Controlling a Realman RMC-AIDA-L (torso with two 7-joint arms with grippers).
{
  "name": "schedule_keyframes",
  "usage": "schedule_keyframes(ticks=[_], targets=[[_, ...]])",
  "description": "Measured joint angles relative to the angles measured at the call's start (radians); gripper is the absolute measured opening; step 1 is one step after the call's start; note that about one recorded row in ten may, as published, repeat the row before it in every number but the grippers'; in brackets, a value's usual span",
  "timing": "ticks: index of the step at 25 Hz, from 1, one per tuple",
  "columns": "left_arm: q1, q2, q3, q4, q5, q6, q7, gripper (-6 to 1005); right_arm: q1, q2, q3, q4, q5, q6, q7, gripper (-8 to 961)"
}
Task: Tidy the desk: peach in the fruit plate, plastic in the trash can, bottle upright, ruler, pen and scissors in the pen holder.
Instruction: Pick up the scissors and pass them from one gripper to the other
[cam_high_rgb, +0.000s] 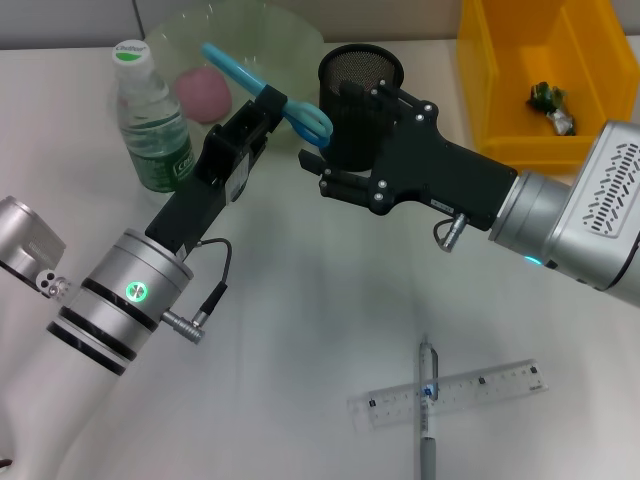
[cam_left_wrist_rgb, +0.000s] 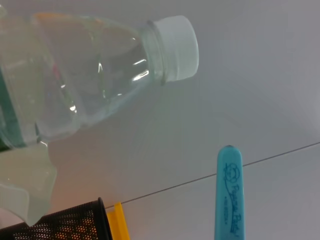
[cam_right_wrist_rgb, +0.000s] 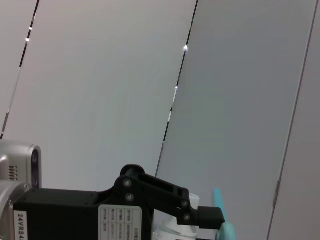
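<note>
My left gripper (cam_high_rgb: 265, 106) is shut on the blue scissors (cam_high_rgb: 300, 115) and holds them in the air just left of the black mesh pen holder (cam_high_rgb: 362, 75). Their sheathed blades (cam_left_wrist_rgb: 229, 197) point up and back over the green fruit plate (cam_high_rgb: 275, 40). My right gripper (cam_high_rgb: 328, 124) reaches in from the right, with its jaws apart at the holder's front left side. The pink peach (cam_high_rgb: 203, 92) lies in the plate. The bottle (cam_high_rgb: 150, 120) stands upright to the plate's left. The clear ruler (cam_high_rgb: 480, 392) and grey pen (cam_high_rgb: 427, 410) lie crossed near the front edge.
A yellow bin (cam_high_rgb: 500, 120) at the back right holds a crumpled piece of plastic (cam_high_rgb: 548, 100). The left wrist view shows the bottle (cam_left_wrist_rgb: 100, 75), the holder's rim (cam_left_wrist_rgb: 60, 225) and a strip of the bin (cam_left_wrist_rgb: 120, 222). The right wrist view shows my left gripper (cam_right_wrist_rgb: 200, 216).
</note>
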Motion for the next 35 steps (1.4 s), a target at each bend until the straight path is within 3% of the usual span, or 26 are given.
schedule_keyframes(ticks=[27, 35], targets=[[0.001, 0.0, 0.007, -0.003, 0.0, -0.003, -0.001, 254, 0.003, 0.0, 0.014, 0.017, -0.003, -0.001, -0.003, 783], [0.01, 0.0, -0.026, -0.005, 0.052, -0.003, -0.002, 254, 0.004, 0.0, 0.014, 0.027, -0.007, 0.001, -0.005, 766]])
